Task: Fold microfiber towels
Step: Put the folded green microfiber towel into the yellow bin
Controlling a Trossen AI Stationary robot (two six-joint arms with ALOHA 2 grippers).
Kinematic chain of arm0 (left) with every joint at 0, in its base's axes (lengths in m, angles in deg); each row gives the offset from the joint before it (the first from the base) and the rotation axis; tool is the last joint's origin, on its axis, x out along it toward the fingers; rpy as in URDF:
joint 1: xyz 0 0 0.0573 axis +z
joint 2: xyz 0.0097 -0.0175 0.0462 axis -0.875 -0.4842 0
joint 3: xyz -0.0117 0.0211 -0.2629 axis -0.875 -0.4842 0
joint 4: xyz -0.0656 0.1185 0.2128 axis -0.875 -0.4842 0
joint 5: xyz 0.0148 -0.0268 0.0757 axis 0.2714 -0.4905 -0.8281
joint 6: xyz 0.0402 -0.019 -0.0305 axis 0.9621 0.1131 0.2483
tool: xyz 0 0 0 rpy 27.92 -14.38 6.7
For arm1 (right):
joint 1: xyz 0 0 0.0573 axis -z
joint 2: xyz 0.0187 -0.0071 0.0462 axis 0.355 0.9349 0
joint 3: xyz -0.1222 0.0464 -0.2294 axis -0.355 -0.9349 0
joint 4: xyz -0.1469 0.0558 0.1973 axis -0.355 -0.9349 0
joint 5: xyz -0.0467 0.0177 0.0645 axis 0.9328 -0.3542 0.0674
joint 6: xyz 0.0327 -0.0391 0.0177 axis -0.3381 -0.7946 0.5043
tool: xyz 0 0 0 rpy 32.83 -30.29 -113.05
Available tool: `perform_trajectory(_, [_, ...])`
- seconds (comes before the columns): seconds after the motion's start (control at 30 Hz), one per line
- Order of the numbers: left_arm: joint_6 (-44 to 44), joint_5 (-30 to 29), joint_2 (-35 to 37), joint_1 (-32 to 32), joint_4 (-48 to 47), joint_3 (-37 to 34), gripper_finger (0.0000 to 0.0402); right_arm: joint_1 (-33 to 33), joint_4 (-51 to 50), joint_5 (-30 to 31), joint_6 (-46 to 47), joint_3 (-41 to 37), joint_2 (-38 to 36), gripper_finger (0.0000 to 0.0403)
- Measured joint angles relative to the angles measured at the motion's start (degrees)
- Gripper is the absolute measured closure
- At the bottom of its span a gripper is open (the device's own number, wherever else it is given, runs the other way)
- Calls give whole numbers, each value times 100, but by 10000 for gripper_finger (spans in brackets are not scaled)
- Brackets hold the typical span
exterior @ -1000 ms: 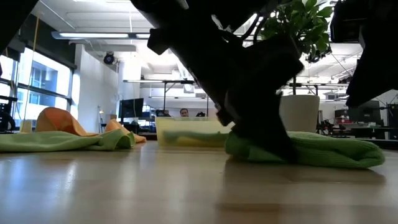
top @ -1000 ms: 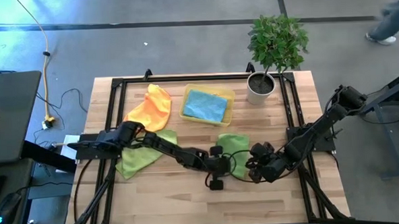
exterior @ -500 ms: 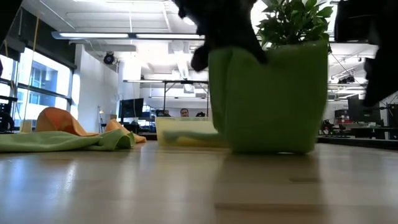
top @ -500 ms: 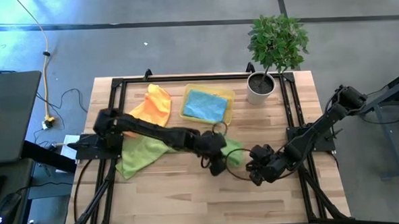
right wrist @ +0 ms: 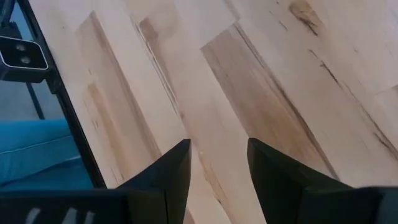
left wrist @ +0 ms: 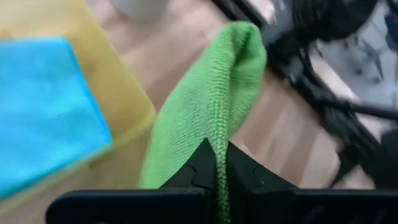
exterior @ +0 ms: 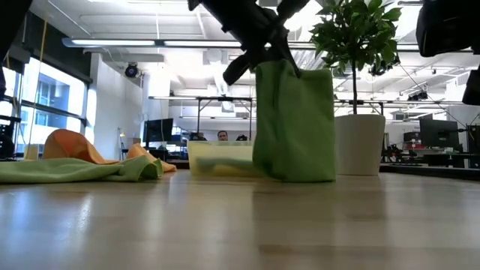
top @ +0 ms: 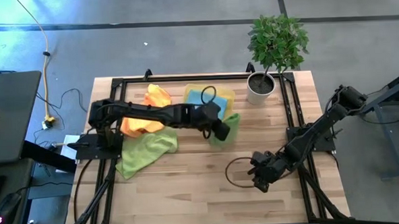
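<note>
A light green microfiber towel (top: 231,127) hangs from my left gripper (top: 220,128), which is shut on it just right of the yellow tray (top: 227,101). A teal blue towel (top: 197,98) lies in the tray. In the low view the green towel (exterior: 296,124) hangs as a tall sheet reaching table level. An orange towel (top: 156,98) and another light green towel (top: 144,152) lie on the table's left half. My right gripper (top: 262,175) stands open over bare wood near the right front, holding nothing. My left gripper pinches the green towel between its two fingers at its upper folded edge (left wrist: 217,163). The fingers slant down from the table's left side. The towel hangs below them, doubled over; its lower edge (exterior: 300,178) reaches down to the table.
A potted plant (top: 275,42) stands at the far right corner, its white pot (top: 260,86) beside the tray. A black frame (top: 112,116) runs around the table. A loop of black cable (top: 237,175) lies by my right gripper. Bare wood shows along the near edge.
My left gripper has risen and swung toward the far edge and the tray, rolling as it went. The green towel, which lay flat and folded near the table's middle, has come up with it and now hangs as an upright sheet beside the tray.
</note>
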Motion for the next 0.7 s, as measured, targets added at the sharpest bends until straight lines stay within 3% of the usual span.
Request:
perform_trajectory(0.43, [1,-939,-77,539,1279,2,399,2,-13,487,-3,0,0,254])
perform_trajectory(0.7, [4,-1847,-242,777,484,3,399,2,-17,776,-59,0,0,254])
